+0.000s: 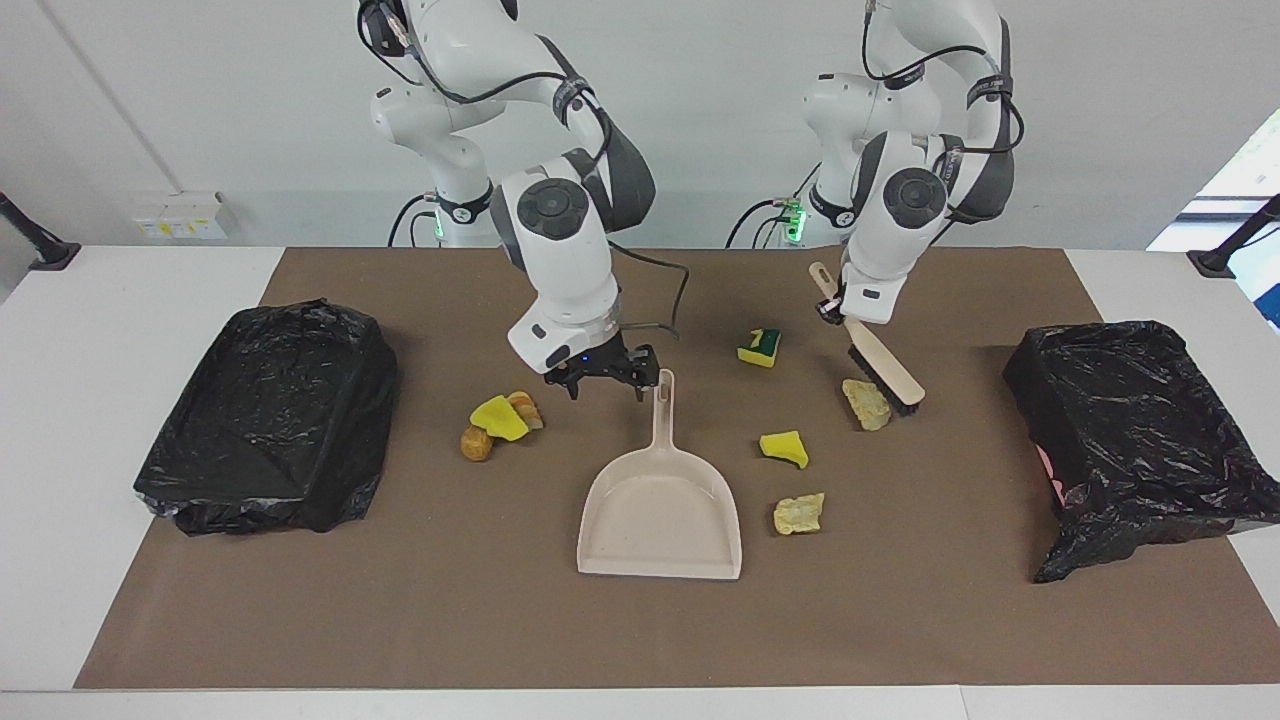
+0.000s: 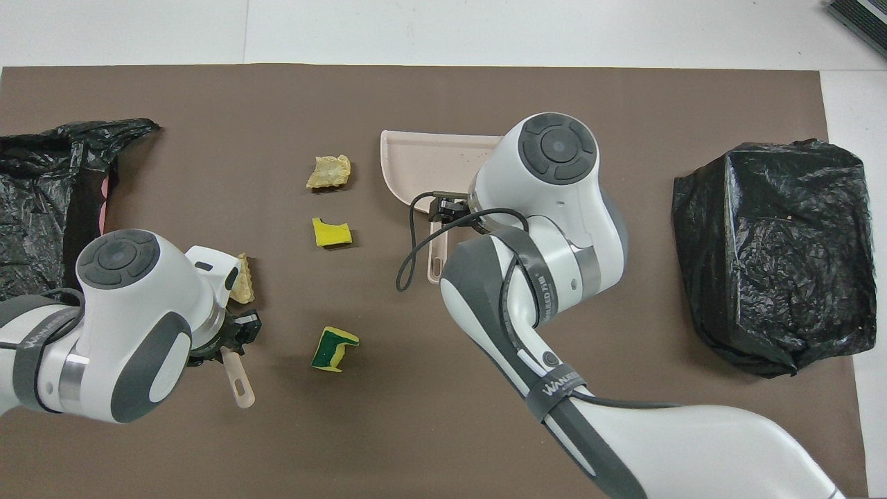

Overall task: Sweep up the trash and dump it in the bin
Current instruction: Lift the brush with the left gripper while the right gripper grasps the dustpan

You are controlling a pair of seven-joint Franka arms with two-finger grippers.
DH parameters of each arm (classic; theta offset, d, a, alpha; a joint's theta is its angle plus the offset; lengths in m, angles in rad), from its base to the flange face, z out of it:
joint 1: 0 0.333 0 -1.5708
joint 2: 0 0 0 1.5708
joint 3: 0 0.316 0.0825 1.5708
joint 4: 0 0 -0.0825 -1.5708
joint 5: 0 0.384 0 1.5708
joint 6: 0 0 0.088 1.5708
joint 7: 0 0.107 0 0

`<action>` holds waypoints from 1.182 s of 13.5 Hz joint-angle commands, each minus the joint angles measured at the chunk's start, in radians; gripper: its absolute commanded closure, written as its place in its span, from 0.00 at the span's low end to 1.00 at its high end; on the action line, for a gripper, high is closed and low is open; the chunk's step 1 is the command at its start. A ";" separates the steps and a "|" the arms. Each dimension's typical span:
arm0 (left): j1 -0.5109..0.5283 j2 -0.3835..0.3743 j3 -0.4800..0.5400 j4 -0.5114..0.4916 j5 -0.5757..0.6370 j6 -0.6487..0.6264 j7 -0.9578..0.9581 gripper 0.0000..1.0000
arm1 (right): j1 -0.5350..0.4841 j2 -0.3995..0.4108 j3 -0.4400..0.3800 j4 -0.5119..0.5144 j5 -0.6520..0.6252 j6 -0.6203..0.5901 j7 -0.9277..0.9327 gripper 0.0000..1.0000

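Left gripper (image 1: pixel 838 312) clamps the brush (image 1: pixel 880 365), bristles beside a pale chunk (image 1: pixel 866 404); the right gripper (image 1: pixel 604 377), jaws spread, hovers over the dustpan (image 1: pixel 660 500) handle and must descend and grasp it.

White desk (image 1: pixel 130 290), brown mat (image 1: pixel 640 640) over it. Beige dustpan (image 1: pixel 660 515) mid-mat. Trash (image 1: pixel 500 418) cluster beside dustpan toward right arm's end; four more scraps beside it toward left arm's end. Black-bagged bin (image 1: pixel 265 415) at right arm's end, second bagged bin (image 1: pixel 1140 435) at left arm's end.
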 commanded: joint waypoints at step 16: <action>-0.081 0.065 -0.015 0.128 -0.054 0.009 0.535 1.00 | 0.064 0.056 0.014 -0.057 0.044 0.075 0.013 0.92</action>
